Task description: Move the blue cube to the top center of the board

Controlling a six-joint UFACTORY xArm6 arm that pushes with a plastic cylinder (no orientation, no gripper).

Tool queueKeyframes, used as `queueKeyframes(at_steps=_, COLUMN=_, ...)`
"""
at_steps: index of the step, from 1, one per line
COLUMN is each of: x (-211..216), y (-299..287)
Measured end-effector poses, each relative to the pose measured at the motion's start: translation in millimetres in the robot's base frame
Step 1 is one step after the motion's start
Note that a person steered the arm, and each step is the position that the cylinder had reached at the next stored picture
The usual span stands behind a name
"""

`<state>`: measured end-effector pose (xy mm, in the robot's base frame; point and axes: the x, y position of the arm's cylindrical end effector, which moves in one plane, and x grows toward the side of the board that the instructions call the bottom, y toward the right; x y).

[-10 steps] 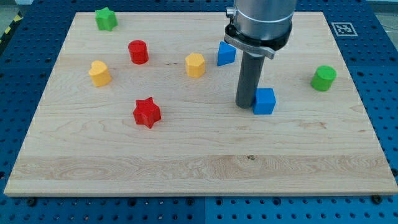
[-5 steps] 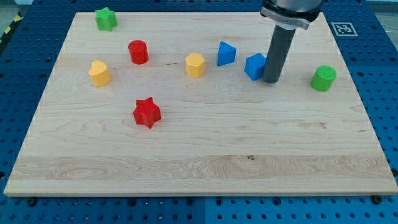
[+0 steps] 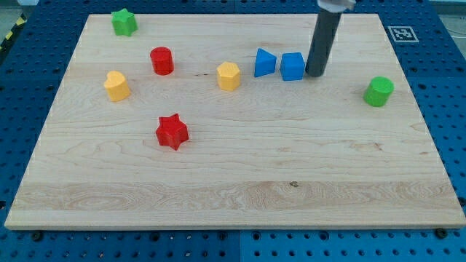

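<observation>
The blue cube (image 3: 293, 66), a plain solid block with flat faces, sits on the desk (image 3: 233, 182) toward its top edge, right of centre, beside a blue wedge (image 3: 265, 62), with my tip (image 3: 315, 74), which has no jaws, touching its right side.

Wooden board (image 3: 218, 182) on blue perforated table (image 3: 451, 94). Green star (image 3: 124, 22) at the view's top left. Red cylinder (image 3: 162, 60) and yellow heart-like block (image 3: 116, 85) below it. Yellow hexagon (image 3: 228, 76) near centre, blue wedge (image 3: 264, 62) just right. Red star (image 3: 172, 132) lower left. Green cylinder (image 3: 378, 92) far right. Tag marker (image 3: 403, 33) top-right corner.
</observation>
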<state>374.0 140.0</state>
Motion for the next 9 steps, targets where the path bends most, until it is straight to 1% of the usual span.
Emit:
queueKeyframes(at_steps=1, x=36, y=-5)
queueKeyframes(at_steps=2, x=27, y=-37)
queueKeyframes(at_steps=3, x=-19, y=-48)
queueKeyframes(at_steps=4, x=-53, y=-48)
queueKeyframes(at_steps=5, x=-51, y=-46)
queueKeyframes(at_steps=6, x=-21, y=2)
queueKeyframes(at_steps=7, x=-34, y=37)
queueKeyframes(at_steps=8, x=-69, y=18)
queueKeyframes(at_steps=9, x=-72, y=-39)
